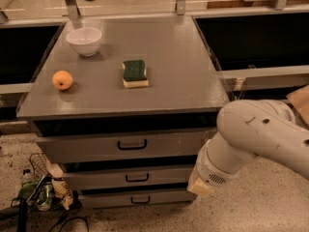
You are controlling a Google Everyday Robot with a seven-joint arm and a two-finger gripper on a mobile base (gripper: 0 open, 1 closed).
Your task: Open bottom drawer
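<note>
The grey cabinet has three shut drawers stacked under its top. The bottom drawer (111, 200) is the slimmest, with a small black pull handle (140, 199). Above it are the mid-sized drawer (96, 180) and the tall top drawer (82, 149). My white arm (256, 139) reaches in from the right and bends down. My gripper (199, 187) shows only as a tan end at the wrist, by the right end of the two lower drawers, mostly hidden behind the arm.
On the cabinet top (169, 76) lie a white bowl (84, 40), an orange (63, 79) and a green-and-yellow sponge (134, 73). Clutter with cables and a wire basket (38, 187) sits on the floor at the lower left. Dark bins flank the cabinet.
</note>
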